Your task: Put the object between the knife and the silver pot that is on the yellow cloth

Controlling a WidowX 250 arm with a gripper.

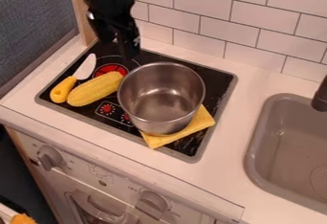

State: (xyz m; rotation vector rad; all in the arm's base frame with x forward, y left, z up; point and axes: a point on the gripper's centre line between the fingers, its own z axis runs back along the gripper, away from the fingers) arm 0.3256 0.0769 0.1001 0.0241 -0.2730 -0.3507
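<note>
Something orange [23,219] pokes into the bottom left corner, nearest the camera (too little of it to name). Next come the oven knobs [153,202], then the stove top [223,94], where a folded yellow cloth [189,133] lies partly under the silver pot [161,98]. The pot stands upright. Left of it is the corn [95,89], which I take for the thing to be placed: it lies on its side between pot and knife [85,67], close to both, though whether it touches either I can't tell. Its long axis slants, one end toward the front left, the other toward the back and the pot's rim, roughly in line with the knife. Farther back, the gripper [125,49] hangs behind the corn and pot, before the wall tiles [214,25]; open or closed, I cannot tell. The placing looks done to me, so the next move calls for leaving the corn alone and keeping clear of the pot's rim.
</note>
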